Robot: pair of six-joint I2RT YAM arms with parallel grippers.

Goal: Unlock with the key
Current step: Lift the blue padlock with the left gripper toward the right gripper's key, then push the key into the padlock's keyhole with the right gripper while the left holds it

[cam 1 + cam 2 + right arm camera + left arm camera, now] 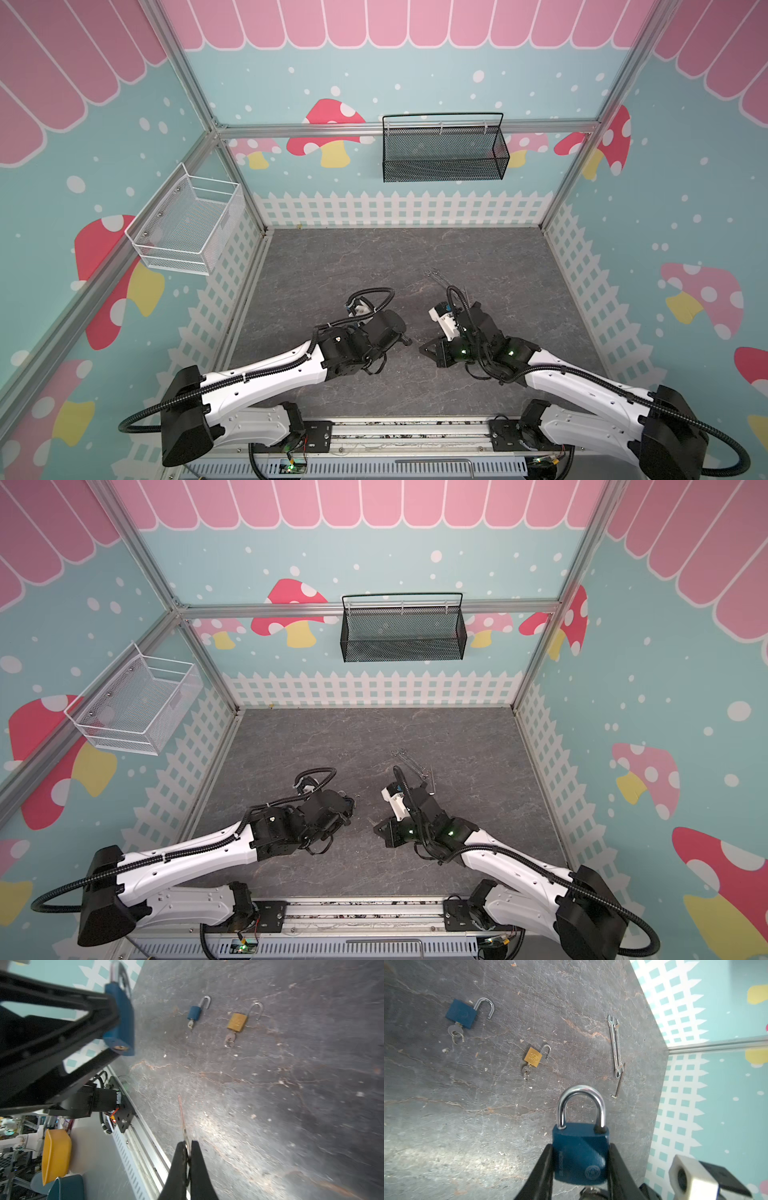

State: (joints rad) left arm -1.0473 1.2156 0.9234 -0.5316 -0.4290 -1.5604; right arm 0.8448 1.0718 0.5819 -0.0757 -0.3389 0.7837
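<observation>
Over the worktop's (374,257) middle, my left gripper (581,1147) clamps the blue steel-shackled padlock (581,1161); right gripper's (188,1144) pinched thin metal key (182,1118) should enter the keyhole (120,1048) squarely.

The left arm (266,370) and right arm (582,384) reach in from the near edge, wrists facing each other. The left gripper (580,1146) clamps a padlock (581,1161); the right gripper (188,1144) pinches a key (181,1113).

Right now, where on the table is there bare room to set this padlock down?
Widest: the far table between the fence wall and the wrenches. Also the strip between the brass padlock and wrenches. Crowded around the open blue padlock and brass one, keys inserted.
</observation>
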